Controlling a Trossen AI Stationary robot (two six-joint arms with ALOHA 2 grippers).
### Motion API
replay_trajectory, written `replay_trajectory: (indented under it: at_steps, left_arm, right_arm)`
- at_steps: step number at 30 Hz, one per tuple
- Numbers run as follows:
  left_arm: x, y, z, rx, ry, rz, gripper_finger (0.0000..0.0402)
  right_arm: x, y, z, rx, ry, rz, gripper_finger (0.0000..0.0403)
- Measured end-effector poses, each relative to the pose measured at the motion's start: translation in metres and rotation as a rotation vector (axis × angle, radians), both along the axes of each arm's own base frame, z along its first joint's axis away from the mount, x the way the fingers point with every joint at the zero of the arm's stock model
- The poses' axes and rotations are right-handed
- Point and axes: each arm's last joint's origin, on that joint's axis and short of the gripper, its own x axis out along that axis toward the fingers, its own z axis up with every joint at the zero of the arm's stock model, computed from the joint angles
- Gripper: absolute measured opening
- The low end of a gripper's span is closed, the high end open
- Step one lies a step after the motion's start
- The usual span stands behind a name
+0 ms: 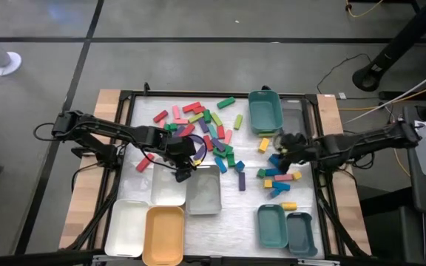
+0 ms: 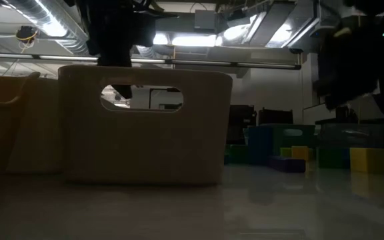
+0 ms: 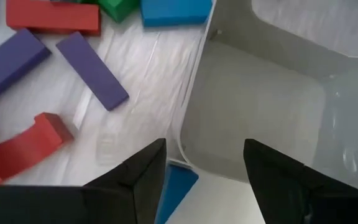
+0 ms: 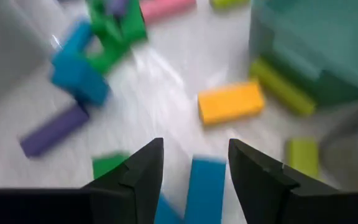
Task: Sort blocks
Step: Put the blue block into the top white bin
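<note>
the left gripper (image 3: 205, 163) is hanging with its jaws parted and nothing between them, poised over the near rim of a grey tray (image 3: 260, 118) where it is meeting the white table covering (image 3: 145, 68). a blue block (image 3: 178, 186) is lying just under its fingers (image 3: 143, 171), and two purple blocks (image 3: 92, 70) are lying beside each other just beyond, long axes slanting away from the tray, with a red block (image 3: 51, 15) lying crosswise past them.

the right gripper (image 4: 194, 163) is also standing released and empty, low over the table. a blue block (image 4: 204, 186) is lying right between its fingers, its long axis running in line with them. a yellow block (image 4: 232, 102) is lying crosswise ahead, near the wall of a teal tray (image 4: 316, 43).

in the high view the left gripper (image 1: 183, 168) is sitting at the far edge of the grey tray (image 1: 204, 193), the right gripper (image 1: 281, 151) is sitting among the blocks (image 1: 205, 122) scattered over the middle and right of the table (image 1: 124, 111). white (image 1: 128, 229) and orange (image 1: 164, 235) trays are sitting at the near left, two teal trays (image 1: 272, 225) at the near right.

the table is standing on a grey floor (image 1: 198, 52) crossed by dark seams, with cables trailing at the right. in the low view, ceiling strip lights (image 2: 52, 20) are glowing over a dim room.
</note>
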Motion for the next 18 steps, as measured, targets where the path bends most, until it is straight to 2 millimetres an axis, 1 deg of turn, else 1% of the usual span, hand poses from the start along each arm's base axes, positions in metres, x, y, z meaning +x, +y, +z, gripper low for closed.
replay_trajectory:
  at_steps: [3,6,9,13,18]
  left_arm:
    - [0.001,0.000,0.000,0.013,-0.008,-0.018,0.0200]
    - [0.001,0.000,0.000,0.013,-0.009,-0.016,0.0202]
    - [0.001,0.001,0.000,0.013,-0.009,-0.015,0.0201]
    - [0.001,0.001,0.000,0.015,-0.009,-0.017,0.0200]
    - [0.001,0.001,0.000,0.015,-0.009,-0.017,0.0201]
  right_arm:
    - [0.013,0.004,-0.008,0.030,0.075,0.009,0.0182]
    - [0.021,0.003,-0.020,0.017,0.161,-0.003,0.0182]
    - [0.027,0.001,-0.031,0.059,0.235,-0.011,0.0182]
    - [0.032,-0.008,-0.041,0.058,0.299,-0.064,0.0182]
    - [0.034,-0.018,-0.045,0.091,0.322,-0.109,0.0182]
